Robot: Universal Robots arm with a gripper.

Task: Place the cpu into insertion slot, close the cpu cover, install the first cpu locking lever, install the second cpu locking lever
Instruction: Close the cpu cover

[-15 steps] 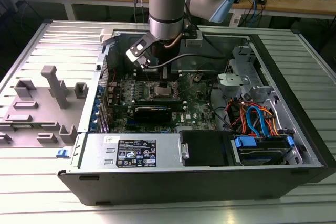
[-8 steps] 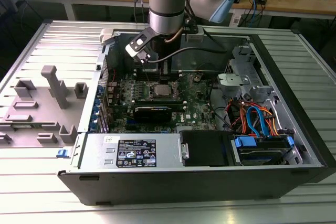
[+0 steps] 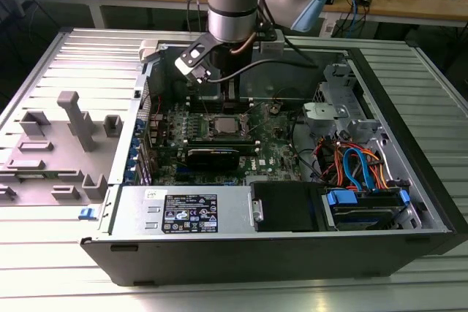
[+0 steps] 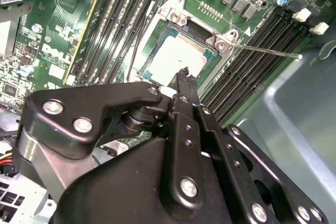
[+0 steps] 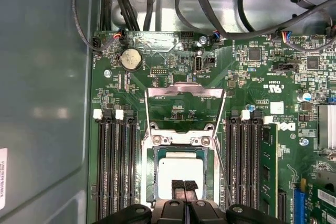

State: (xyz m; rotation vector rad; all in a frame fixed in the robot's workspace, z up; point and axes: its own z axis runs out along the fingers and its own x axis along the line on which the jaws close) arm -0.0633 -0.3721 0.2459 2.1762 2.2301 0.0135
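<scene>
Status: my fingers (image 5: 185,185) are closed against each other with nothing between them. In both wrist views the tips (image 4: 183,73) sit over one edge of the cpu (image 5: 181,174); I cannot tell whether they touch it or hover just above.

Position of cpu: it lies inside the insertion slot (image 5: 216,174), flat as far as I can judge, between the two banks of memory slots (image 5: 113,166). In the exterior view it shows as a pale square (image 3: 221,126) near the middle of the board, inside the open computer case (image 3: 409,144) on the counter (image 3: 44,275).

Cover and levers: the cpu cover (image 5: 184,92) stands swung up off its hinge and is not yet closed. One locking lever (image 4: 265,51) juts out free to the side of the slot.

Step in hand (my judgement): seating the chip.
- Any contact should be light and straight down, with no sideways drag.
- The chip's edges should run parallel to the rim all round, with no corner raised.
- My fingers need to keep clear of the thin lever wire (image 5: 224,174) beside the slot.

Appearance of cpu: a small square with a dull, pale silver-grey top that looks matte and slightly glary under the light. A narrow darker border frames it.
</scene>
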